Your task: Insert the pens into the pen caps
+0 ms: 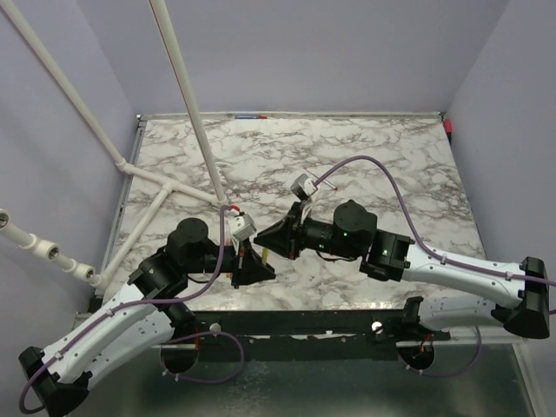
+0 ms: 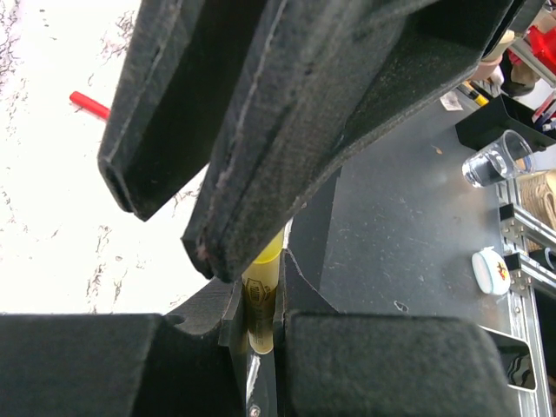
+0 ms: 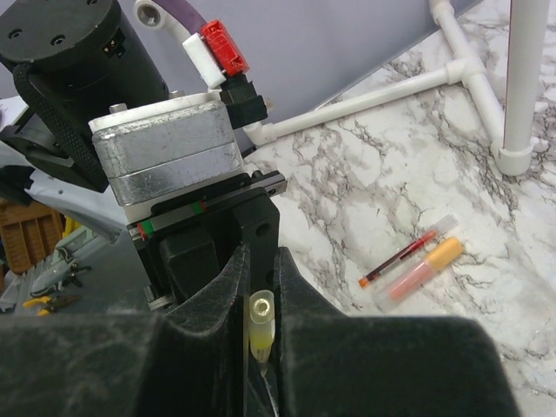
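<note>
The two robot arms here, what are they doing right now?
Over the near edge of the table, the left gripper is shut on a yellow pen. Facing it, the right gripper pinches a pale yellow tube, apparently a cap. The two pieces are close together; whether they are joined can't be told. On the marble lie several more pens.

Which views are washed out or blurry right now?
Left wrist: the table is blown out to white, yet the red pen shows. Right wrist: well exposed, loose pens sharp, its own fingers blurred. Top external: evenly lit, no glare.
</note>
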